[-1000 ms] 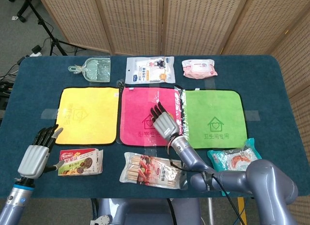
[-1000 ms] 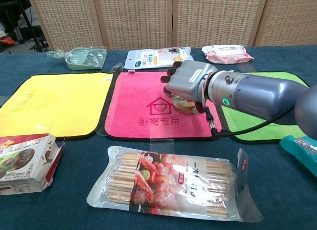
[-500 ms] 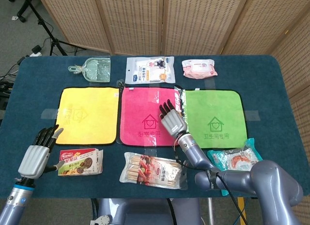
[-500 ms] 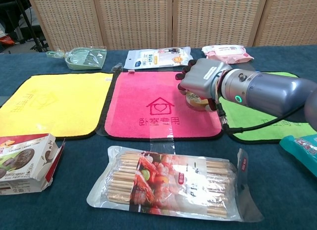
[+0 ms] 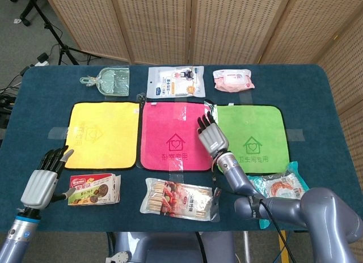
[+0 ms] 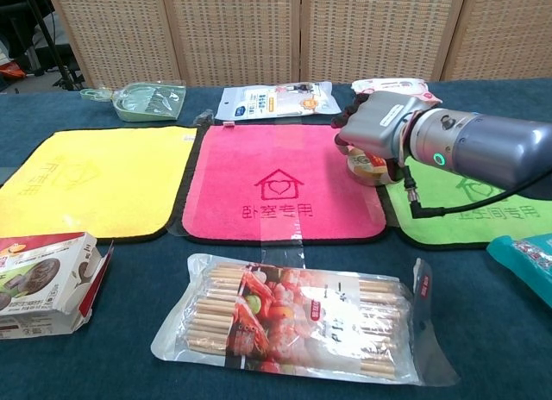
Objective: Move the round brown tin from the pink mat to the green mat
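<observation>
Over pink-green mat seam | right hand [image 6: 377, 124] palm-down, gripping round brown tin [image 6: 366, 166] | left hand [image 5: 42, 181] idle, fingers loosely spread

A round brown tin [image 6: 366, 167], low and squat with a pale label on its side, sits upright just right of centre in the chest view. It is held from above in the right robot hand [image 6: 378, 128], whose fingers curl down around it (most of its top is hidden). The tin is at the right edge of the pink mat [image 6: 280, 184], beside the seam with the green mat [image 6: 483, 212]. The pink mat lies flat in mid-frame; the green mat lies flat to its right, their edges touching.
</observation>
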